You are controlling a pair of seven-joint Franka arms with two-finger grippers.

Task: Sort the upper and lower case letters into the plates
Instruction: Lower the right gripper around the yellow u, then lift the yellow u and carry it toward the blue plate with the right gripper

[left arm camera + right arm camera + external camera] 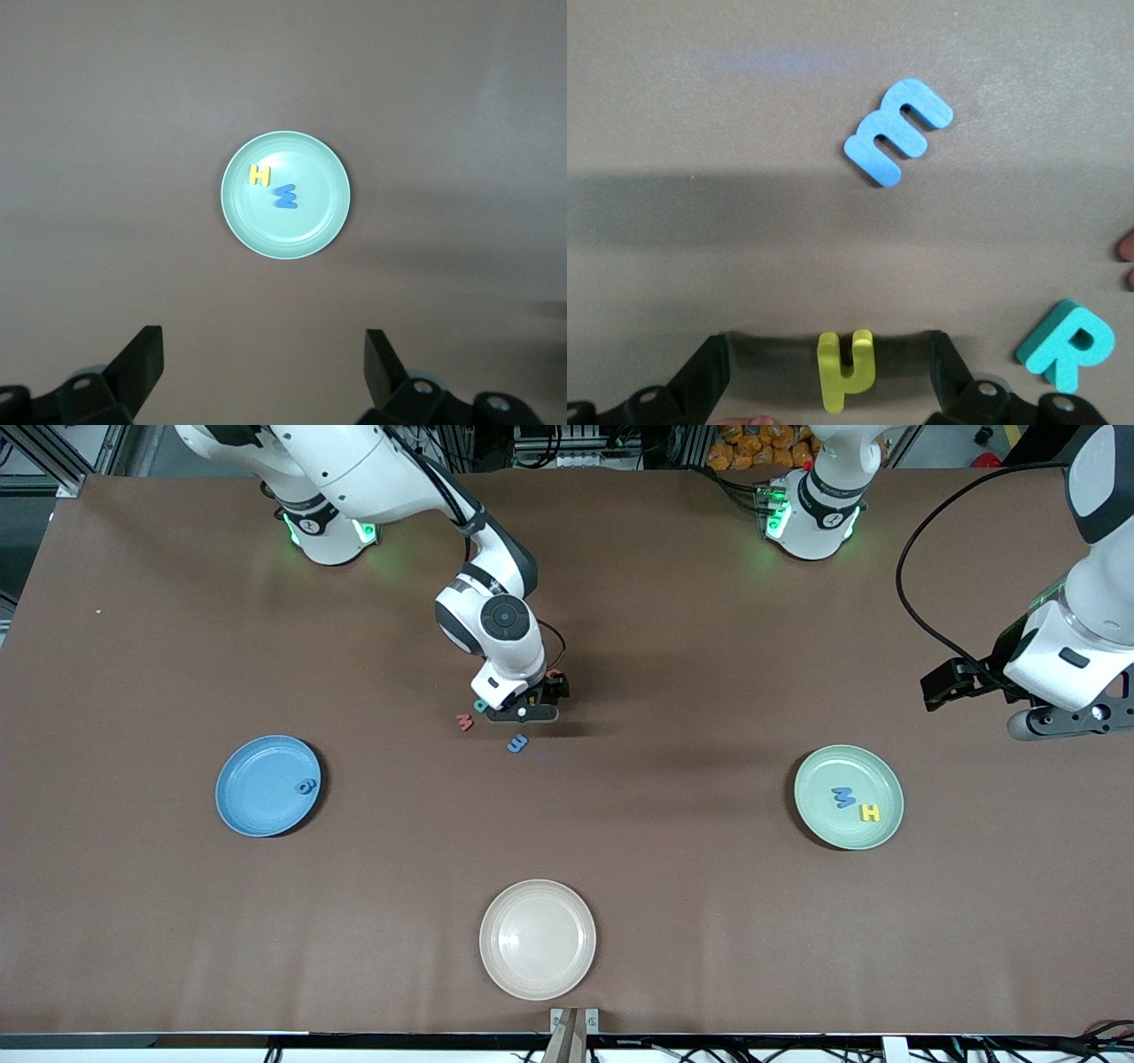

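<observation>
My right gripper (828,350) is open and low over the middle of the table, its fingers (709,376) standing on either side of a small yellow letter (846,367) without touching it. Beside it lie a blue m (897,131), a teal R (1067,343) and the edge of a red letter (1125,248). In the front view this gripper (527,713) hides the yellow letter. The mint green plate (819,766) holds a blue letter (844,797) and a yellow H (870,812). On the blue plate (257,815) lies one blue letter (306,786). My left gripper (263,343) waits open, high above the green plate (310,230).
A cream-beige plate (538,974) sits near the front edge, with nothing on it. A red letter (464,722) and the blue m (517,743) lie on the brown table just nearer the camera than the right gripper.
</observation>
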